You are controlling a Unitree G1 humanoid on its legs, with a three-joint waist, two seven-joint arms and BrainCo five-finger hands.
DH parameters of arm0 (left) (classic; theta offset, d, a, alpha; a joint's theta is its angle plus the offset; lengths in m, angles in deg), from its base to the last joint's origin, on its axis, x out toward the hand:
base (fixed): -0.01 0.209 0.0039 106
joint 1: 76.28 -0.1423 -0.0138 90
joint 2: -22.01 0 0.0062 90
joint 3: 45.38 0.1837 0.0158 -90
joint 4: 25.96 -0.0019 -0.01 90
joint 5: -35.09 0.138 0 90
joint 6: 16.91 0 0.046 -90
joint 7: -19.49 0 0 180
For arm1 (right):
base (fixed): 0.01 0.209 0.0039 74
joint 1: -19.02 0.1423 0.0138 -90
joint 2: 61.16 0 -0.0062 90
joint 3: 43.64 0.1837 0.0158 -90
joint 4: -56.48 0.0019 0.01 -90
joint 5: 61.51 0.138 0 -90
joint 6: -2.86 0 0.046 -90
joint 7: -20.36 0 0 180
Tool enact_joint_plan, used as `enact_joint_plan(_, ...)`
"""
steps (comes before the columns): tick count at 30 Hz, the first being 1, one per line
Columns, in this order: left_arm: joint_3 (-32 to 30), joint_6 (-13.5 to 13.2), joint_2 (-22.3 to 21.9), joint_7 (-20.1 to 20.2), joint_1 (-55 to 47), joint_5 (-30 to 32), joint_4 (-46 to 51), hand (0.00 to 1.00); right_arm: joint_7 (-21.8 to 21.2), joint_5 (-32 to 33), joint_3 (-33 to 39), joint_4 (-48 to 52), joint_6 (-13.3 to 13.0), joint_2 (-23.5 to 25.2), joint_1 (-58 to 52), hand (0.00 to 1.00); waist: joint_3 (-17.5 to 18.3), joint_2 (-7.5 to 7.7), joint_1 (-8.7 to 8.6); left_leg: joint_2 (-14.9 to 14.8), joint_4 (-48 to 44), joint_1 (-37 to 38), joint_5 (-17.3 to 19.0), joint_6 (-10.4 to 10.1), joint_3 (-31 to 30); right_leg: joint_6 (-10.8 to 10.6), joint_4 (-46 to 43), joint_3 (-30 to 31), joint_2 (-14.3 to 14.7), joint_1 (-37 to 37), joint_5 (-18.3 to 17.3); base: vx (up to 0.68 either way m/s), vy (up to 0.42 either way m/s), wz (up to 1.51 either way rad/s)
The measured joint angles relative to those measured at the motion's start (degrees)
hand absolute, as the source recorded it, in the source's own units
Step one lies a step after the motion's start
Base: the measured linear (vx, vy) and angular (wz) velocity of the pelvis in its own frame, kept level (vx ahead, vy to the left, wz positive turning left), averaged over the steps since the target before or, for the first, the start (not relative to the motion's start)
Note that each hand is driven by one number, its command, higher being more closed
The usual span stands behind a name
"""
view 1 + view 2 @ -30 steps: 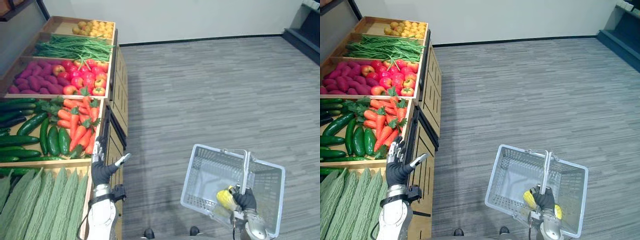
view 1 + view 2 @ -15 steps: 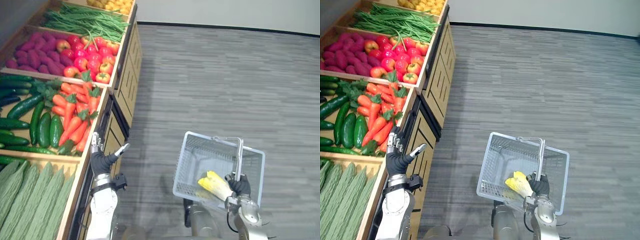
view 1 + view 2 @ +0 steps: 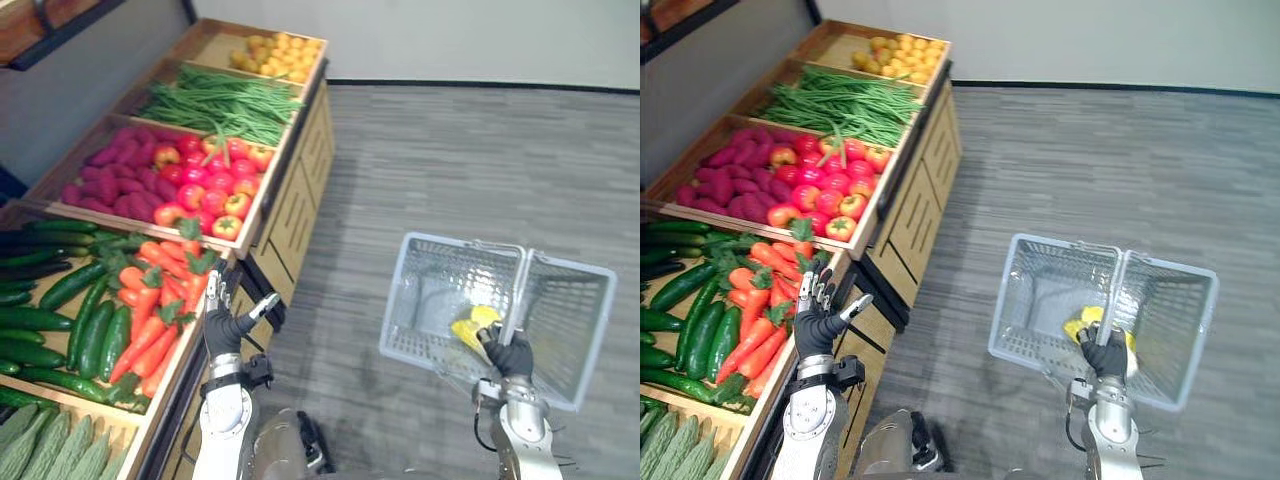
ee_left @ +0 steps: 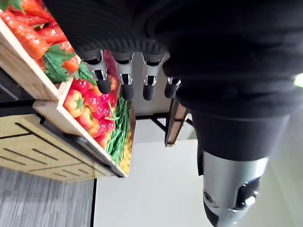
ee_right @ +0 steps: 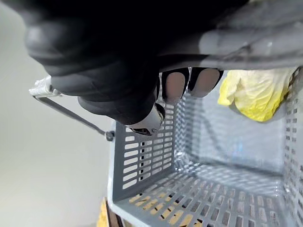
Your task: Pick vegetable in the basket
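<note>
One yellow vegetable (image 3: 470, 328) in one basket (image 3: 408, 300) held by right robot hand (image 3: 512, 355).

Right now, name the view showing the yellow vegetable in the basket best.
The right wrist view: the yellow vegetable shows clear inside the basket. In both eye views the right hand and handle partly cover it. The left wrist view faces the produce stand.

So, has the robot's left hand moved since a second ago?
Yes. The left hand has gone from the wooden carrot crate's near corner farther along its edge.
</note>
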State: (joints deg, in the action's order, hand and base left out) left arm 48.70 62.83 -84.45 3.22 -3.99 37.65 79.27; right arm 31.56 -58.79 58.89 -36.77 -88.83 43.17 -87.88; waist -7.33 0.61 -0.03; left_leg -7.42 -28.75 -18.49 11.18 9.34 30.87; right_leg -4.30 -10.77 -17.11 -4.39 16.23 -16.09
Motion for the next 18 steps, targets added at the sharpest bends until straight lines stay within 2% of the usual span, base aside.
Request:
enact_joint_plan(1,0.0,0.0,0.3,0.0,-0.1,0.2,0.0,0.0,0.0,-0.1,0.1,-0.7,0.3,0.6,0.3,1.0,0.0,0.79,0.24,0.8,0.5,0.9,0.5,-0.1,-0.1,-0.1,-2.4,0.0,-0.4,-0.5,0.1,0.57,0.114,0.51)
enact_joint_plan(2,0.0,0.4,0.6,0.0,-0.9,0.4,0.0,0.0,-0.2,-0.7,0.3,-2.3,1.2,1.8,0.3,1.0,-0.1,1.26,0.52,2.2,1.4,3.7,2.1,-0.6,-1.8,-0.4,-12.6,-0.1,-1.8,-2.6,2.2,0.47,0.092,0.47)
enact_joint_plan(3,0.3,0.5,0.7,0.1,-1.1,0.4,0.0,0.0,-0.2,-0.8,0.3,-3.4,1.5,2.0,0.2,1.0,-0.1,1.21,0.35,2.7,2.3,5.4,2.6,-1.0,-3.2,-0.4,-18.7,0.1,-2.4,-4.2,4.2,0.48,0.079,0.67)
enact_joint_plan(4,0.6,0.5,0.6,0.1,-1.2,0.4,0.0,0.0,-0.2,-1.1,0.2,-4.7,2.0,2.1,0.1,1.0,-0.2,1.13,-0.11,3.2,3.3,7.8,3.1,-1.4,-4.7,0.0,-27.0,1.1,-3.9,-6.7,4.8,0.47,0.035,0.73)
enact_joint_plan(5,0.6,0.5,0.6,0.0,-1.3,0.5,0.0,0.0,-0.3,-1.2,-0.3,-4.9,2.3,2.2,-0.3,1.0,-0.2,1.0,-0.58,4.0,5.0,11.3,3.8,-1.9,-6.7,2.5,-35.8,2.5,-4.7,-10.5,2.7,0.46,-0.001,0.78)
enact_joint_plan(6,0.3,0.5,0.6,-0.1,-1.4,0.5,0.1,0.0,-0.3,-1.3,-0.9,-4.8,2.3,2.3,-0.6,1.0,-0.3,0.91,-0.9,4.1,5.9,13.3,4.2,-2.3,-7.9,3.9,-40.3,4.7,-4.5,-13.9,1.2,0.49,-0.092,0.92)
enact_joint_plan(7,0.4,0.6,0.6,-0.2,-1.4,1.7,0.1,0.0,-0.3,-1.3,-1.8,-4.6,2.2,2.4,-1.0,1.0,-0.3,0.73,-1.07,3.9,7.2,16.1,4.6,-3.1,-10.3,3.4,-42.3,8.1,-3.4,-19.6,-1.1,0.31,-0.084,0.71)
enact_joint_plan(8,0.4,0.6,0.6,-0.2,-1.3,1.8,0.1,0.0,-0.3,-1.3,-1.8,-4.4,2.2,2.4,-1.1,1.0,-0.3,0.72,-1.01,3.9,7.4,16.5,4.6,-3.2,-10.9,3.5,-42.0,8.6,-3.2,-20.4,-1.4,0.37,-0.143,0.92)
enact_joint_plan(9,0.6,0.6,0.5,-0.2,-1.3,2.4,0.2,0.0,-0.3,-1.3,-1.8,-4.2,2.1,2.7,-1.3,1.0,-0.2,0.83,-1.27,3.7,8.2,18.0,4.7,-3.6,-13.4,3.4,-39.6,11.5,-2.0,-24.5,-2.7,0.34,-0.215,1.04)
enact_joint_plan(11,0.7,0.6,0.4,-0.3,-1.3,2.8,0.2,0.0,-0.2,-1.3,-1.5,-4.2,1.8,2.6,-1.6,1.0,-0.4,0.58,-2.15,3.1,8.2,18.8,5.3,-5.2,-18.3,3.3,-32.3,17.7,0.8,-28.3,-2.7,0.39,-0.299,1.33)
enact_joint_plan(12,0.7,0.6,0.2,-0.4,-1.1,2.8,0.2,0.0,-0.1,-1.2,-1.2,-4.2,1.5,2.7,-2.3,1.0,-0.5,0.86,-2.28,2.9,7.2,18.7,6.2,-7.0,-21.9,2.6,-26.9,23.4,2.8,-29.9,-2.2,0.28,-0.335,1.66)
enact_joint_plan(13,0.8,0.6,0.2,-0.4,-1.1,2.8,0.2,0.0,0.0,-1.0,-0.8,-4.2,1.0,2.6,-3.6,1.0,-0.3,1.68,-2.34,3.0,4.6,17.6,7.9,-9.5,-26.1,1.4,-20.3,28.5,3.7,-29.9,0.0,0.28,-0.366,1.78)
enact_joint_plan(14,0.8,0.6,0.4,-0.4,-1.1,2.8,0.1,0.0,0.2,-1.0,-0.7,-4.3,0.5,2.7,-4.5,1.0,0.0,2.49,-2.43,3.7,2.8,16.8,9.1,-10.6,-28.4,-0.9,-17.9,30.5,3.5,-29.6,3.4,0.29,-0.391,1.66)
enact_joint_plan(15,1.0,0.9,-0.1,-0.4,-0.9,2.9,-1.0,0.0,0.4,-1.0,0.2,-5.5,0.2,2.1,-5.1,1.0,-0.1,2.13,-2.05,3.1,1.0,16.3,10.5,-11.9,-31.6,-0.3,-20.0,27.7,3.7,-29.0,2.5,0.31,-0.365,1.47)
enact_joint_plan(16,2.2,1.0,-1.1,-0.4,-1.8,2.9,-1.1,0.0,0.6,-0.5,1.3,-7.1,0.2,1.0,-5.5,1.0,0.5,-0.03,-0.55,2.0,1.1,15.5,10.0,-12.6,-35.1,0.9,-20.9,23.8,4.0,-28.7,1.0,0.3,-0.346,1.38)
enact_joint_plan(18,3.1,1.0,-1.4,-0.1,-1.6,2.9,-1.1,0.0,1.1,0.3,2.4,-8.1,0.2,0.6,-5.3,1.0,0.7,-1.6,-0.66,1.4,3.0,14.1,8.1,-14.4,-38.5,1.7,-21.2,18.3,2.9,-28.3,0.5,0.2,-0.304,1.54)
